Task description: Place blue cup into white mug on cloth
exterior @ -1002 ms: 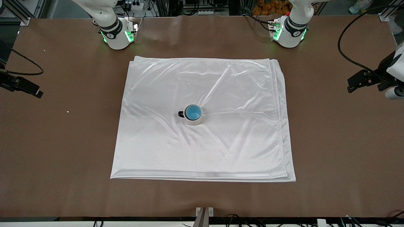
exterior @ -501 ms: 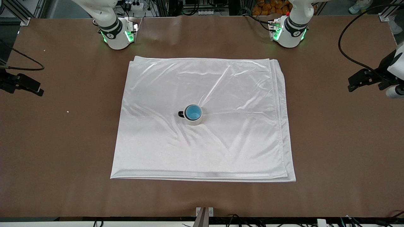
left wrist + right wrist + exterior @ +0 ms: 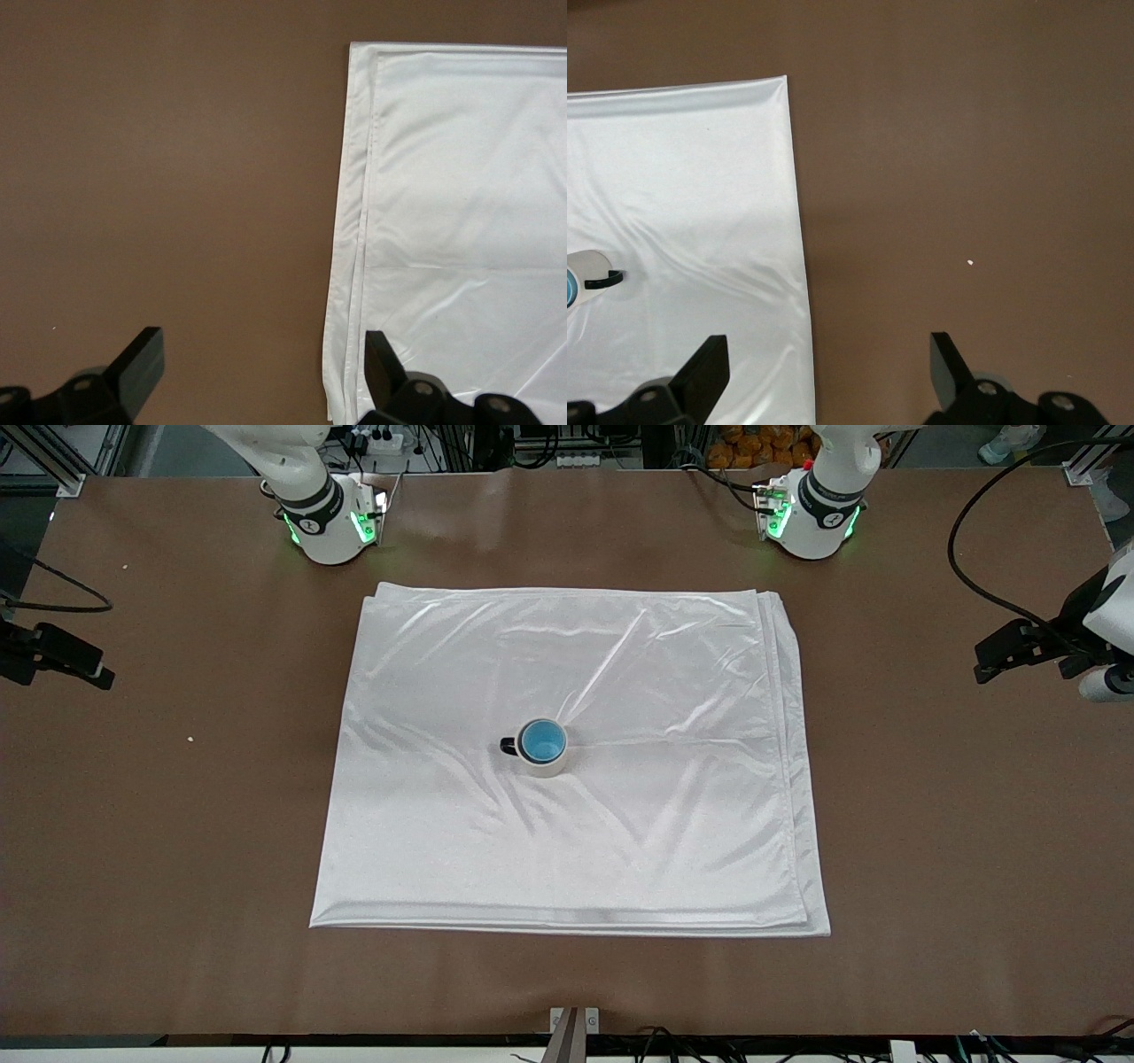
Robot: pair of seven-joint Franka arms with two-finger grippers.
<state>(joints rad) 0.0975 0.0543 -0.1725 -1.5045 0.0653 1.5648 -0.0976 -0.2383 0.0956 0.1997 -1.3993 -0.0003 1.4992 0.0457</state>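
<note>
The blue cup (image 3: 542,740) sits upright inside the white mug (image 3: 547,769), whose black handle (image 3: 508,746) points toward the right arm's end. The mug stands near the middle of the cloth (image 3: 620,841). My left gripper (image 3: 985,666) hangs open and empty over bare table by the left arm's end, with the cloth's layered edge (image 3: 354,266) beside one finger in the left wrist view. My right gripper (image 3: 104,680) hangs open and empty at the right arm's end. The right wrist view shows the mug (image 3: 586,266) at its border and the cloth's edge (image 3: 799,257).
Brown table (image 3: 930,824) surrounds the cloth on all sides. A small white crumb (image 3: 190,738) lies on the table near the right arm's end. Both arm bases (image 3: 332,522) (image 3: 811,518) stand along the table's edge farthest from the front camera. A black cable (image 3: 974,584) loops by the left gripper.
The right gripper has drifted slightly away from the cloth. The left gripper, cup and mug have hardly moved.
</note>
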